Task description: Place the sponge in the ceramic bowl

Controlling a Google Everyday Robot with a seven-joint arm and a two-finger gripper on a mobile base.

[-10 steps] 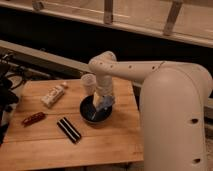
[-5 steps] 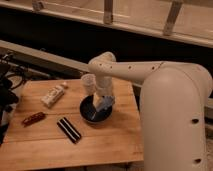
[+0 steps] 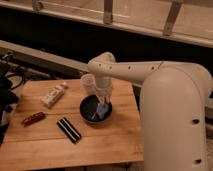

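The ceramic bowl point(image 3: 90, 107), dark and glossy, sits on the wooden table point(image 3: 115, 142) near its middle. The light-blue sponge point(image 3: 103, 109) is inside the bowl on its right side, reaching up to the rim. My gripper point(image 3: 102, 99) points straight down over the bowl, directly above the sponge and at most a very small gap from it. The gripper hides the sponge's top edge.
A pale translucent cup point(image 3: 88, 82) stands just behind the bowl, beside my arm. A white packet point(image 3: 53, 95) lies at the back left, a reddish-brown item point(image 3: 33, 119) at the left edge, and a black striped bar point(image 3: 69, 130) in front of the bowl.
The sponge sits lower now, down in the bowl's right side. The arm has barely moved.
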